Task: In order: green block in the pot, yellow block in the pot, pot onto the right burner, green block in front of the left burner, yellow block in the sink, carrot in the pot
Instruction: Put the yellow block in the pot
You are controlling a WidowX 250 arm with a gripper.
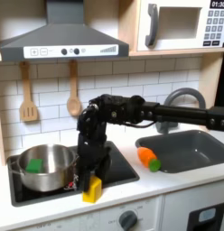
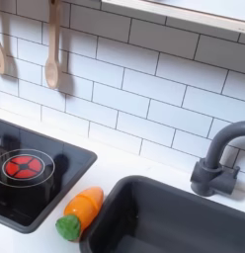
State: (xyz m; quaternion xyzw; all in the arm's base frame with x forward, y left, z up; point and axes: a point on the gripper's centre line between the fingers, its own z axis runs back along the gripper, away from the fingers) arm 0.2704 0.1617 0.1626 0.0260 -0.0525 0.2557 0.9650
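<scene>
The steel pot (image 1: 48, 168) sits on the stove's burner at the first exterior view's left, with the green block (image 1: 34, 165) inside it. The yellow block (image 1: 91, 189) stands at the stove's front edge, just right of the pot. My gripper (image 1: 94, 173) hangs straight down right over the yellow block, its fingertips at the block's top. The dark fingers blur together, but the jaws stand wide open; I cannot tell whether they hold the block. The carrot (image 1: 149, 159) (image 2: 80, 212) lies on the counter between the stove and the sink (image 1: 191, 150) (image 2: 174, 222).
The black stovetop (image 1: 118, 171) has a red-ringed burner (image 2: 23, 165). A grey faucet (image 1: 182, 99) (image 2: 218, 158) stands behind the sink. Wooden utensils (image 1: 73, 90) (image 2: 55, 49) hang on the tiled wall. A range hood (image 1: 60, 36) and a microwave (image 1: 182, 23) sit overhead.
</scene>
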